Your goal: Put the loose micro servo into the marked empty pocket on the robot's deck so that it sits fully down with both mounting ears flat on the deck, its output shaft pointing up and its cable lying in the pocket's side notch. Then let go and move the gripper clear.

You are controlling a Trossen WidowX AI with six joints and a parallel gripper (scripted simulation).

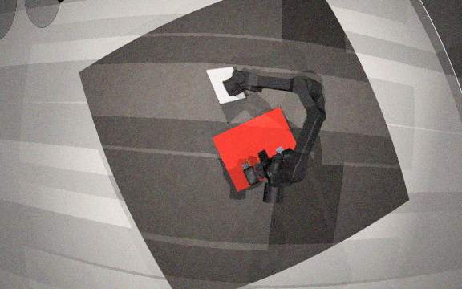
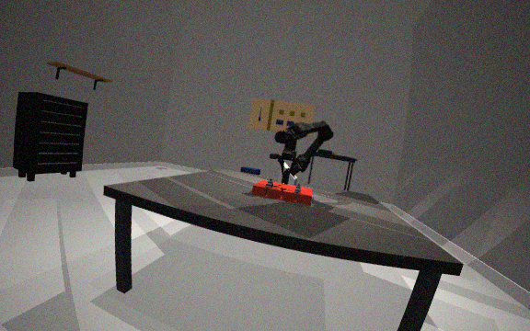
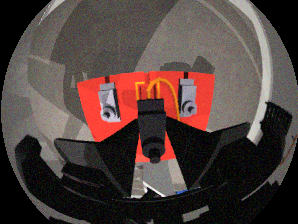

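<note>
Now, from the top I see my gripper [image 1: 264, 166] at the red deck [image 1: 255, 138] near its lower edge, clenched on the micro servo [image 1: 262, 156]. The exterior view shows it hanging just above the deck [image 2: 282, 190]. At the wrist, the servo [image 3: 150, 125] sits between two mounted servos [image 3: 107, 103], below the orange-outlined pocket [image 3: 148, 91]. I'm mid-approach; next I'd align, then lower

The dark table [image 2: 228, 216], patterned in grey patches, carries the red deck [image 1: 251, 138] near its middle. A white sheet [image 1: 216, 80] lies flat just beyond the deck's far corner, with the arm's base [image 1: 237, 82] standing partly on the sheet.
</note>
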